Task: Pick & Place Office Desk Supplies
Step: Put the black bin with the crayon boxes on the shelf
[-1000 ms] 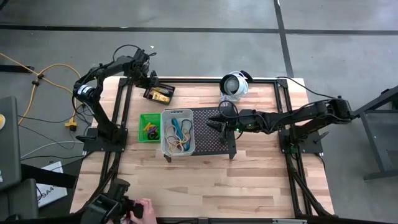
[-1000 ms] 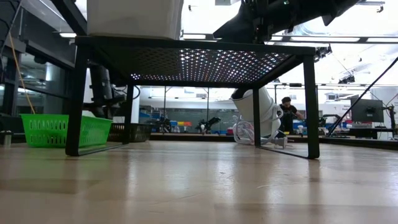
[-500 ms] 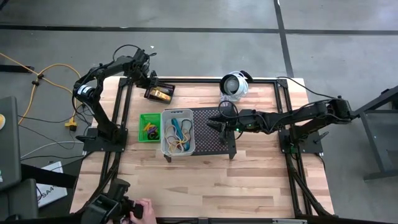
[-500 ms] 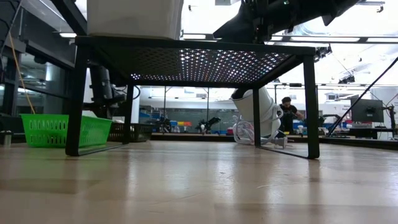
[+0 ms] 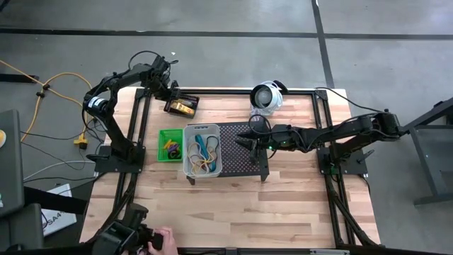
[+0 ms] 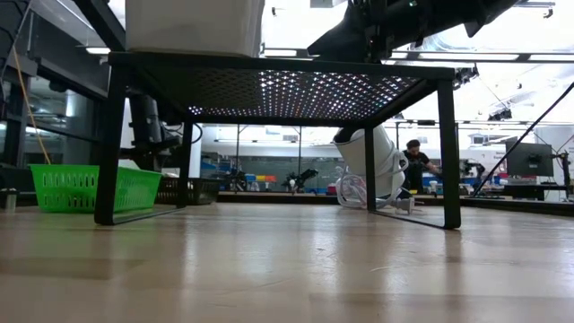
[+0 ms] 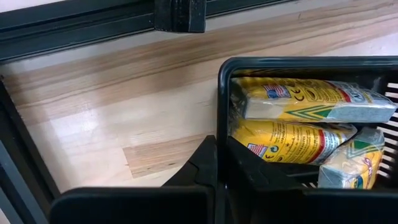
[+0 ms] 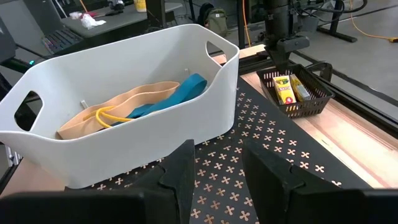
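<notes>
A small black bin holding yellow packs stands on the table at the far left. My left gripper comes down on its left end and is shut on its wall. A green bin with coloured bands sits on the table beside the black perforated stand. A white bin with tan, yellow and blue bands stands on the stand's left part. My right gripper hovers open over the stand, just right of the white bin, touching nothing. My left gripper has the black bin's end wall between its two fingers, one finger outside the bin and one inside it. The fingers come steeply from above, pointing down. The bin stands level with its bottom on the table.
A round white-and-silver device with a cable sits at the far edge, right of centre. Black frame rails run along the table's edges. The near half of the table is bare wood. A person's hand shows at the near left.
</notes>
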### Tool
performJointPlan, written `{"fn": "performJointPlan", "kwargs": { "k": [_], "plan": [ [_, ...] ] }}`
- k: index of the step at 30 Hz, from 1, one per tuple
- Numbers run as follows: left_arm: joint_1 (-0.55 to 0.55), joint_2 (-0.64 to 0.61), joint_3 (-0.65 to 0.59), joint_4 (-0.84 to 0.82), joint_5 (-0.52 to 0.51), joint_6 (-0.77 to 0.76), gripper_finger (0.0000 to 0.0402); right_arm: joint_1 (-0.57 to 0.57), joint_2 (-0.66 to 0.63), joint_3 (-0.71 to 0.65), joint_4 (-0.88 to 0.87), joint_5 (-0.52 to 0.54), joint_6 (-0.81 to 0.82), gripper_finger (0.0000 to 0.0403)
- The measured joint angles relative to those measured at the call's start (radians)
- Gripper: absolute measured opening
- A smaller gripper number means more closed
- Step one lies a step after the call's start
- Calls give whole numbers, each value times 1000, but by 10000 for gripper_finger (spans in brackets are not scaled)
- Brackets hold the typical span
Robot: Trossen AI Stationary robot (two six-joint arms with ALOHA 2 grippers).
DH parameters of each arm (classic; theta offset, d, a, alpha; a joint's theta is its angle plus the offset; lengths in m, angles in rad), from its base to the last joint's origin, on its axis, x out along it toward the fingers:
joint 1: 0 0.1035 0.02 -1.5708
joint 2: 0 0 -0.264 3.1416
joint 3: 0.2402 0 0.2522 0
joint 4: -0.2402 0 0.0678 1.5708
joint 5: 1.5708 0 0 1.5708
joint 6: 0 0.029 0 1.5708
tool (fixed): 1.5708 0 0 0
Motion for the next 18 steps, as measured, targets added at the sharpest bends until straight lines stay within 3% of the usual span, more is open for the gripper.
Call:
{"fn": "performJointPlan", "kwargs": {
  "k": [8,18],
  "plan": [
    [-3,-32,15,-29,54,-4,5,0,0,0,0,0,0,121],
    [-3,-140,118,-169,43,-8,3,0,0,0,0,0,0,121]
  ]
}}
